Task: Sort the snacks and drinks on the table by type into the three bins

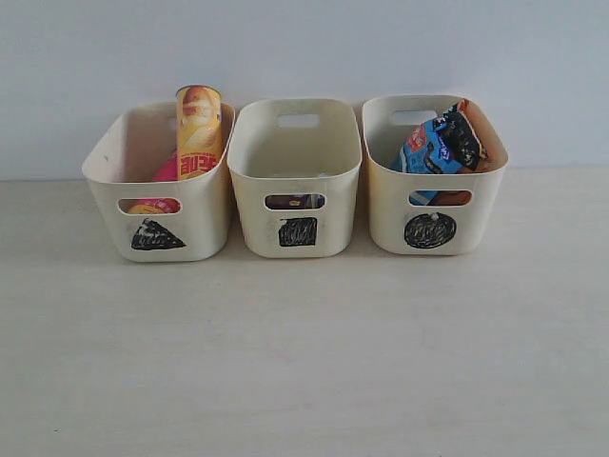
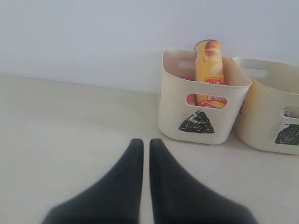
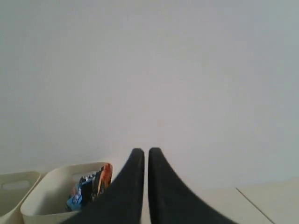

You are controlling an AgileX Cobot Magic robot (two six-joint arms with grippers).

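Observation:
Three cream bins stand in a row at the back of the table. The triangle bin holds an upright yellow chip tube and a pink tube low beside it. Through the square bin's slot a small purple box shows. The circle bin holds a blue bag and an orange-black bag. The drink carton is hidden. Neither arm appears in the exterior view. My left gripper is shut and empty, short of the triangle bin. My right gripper is shut and empty, high up and well short of the circle bin.
A plain pale wall rises right behind the bins. The beige tabletop stretches wide in front of and to both sides of the row. In the right wrist view a table edge line shows to one side.

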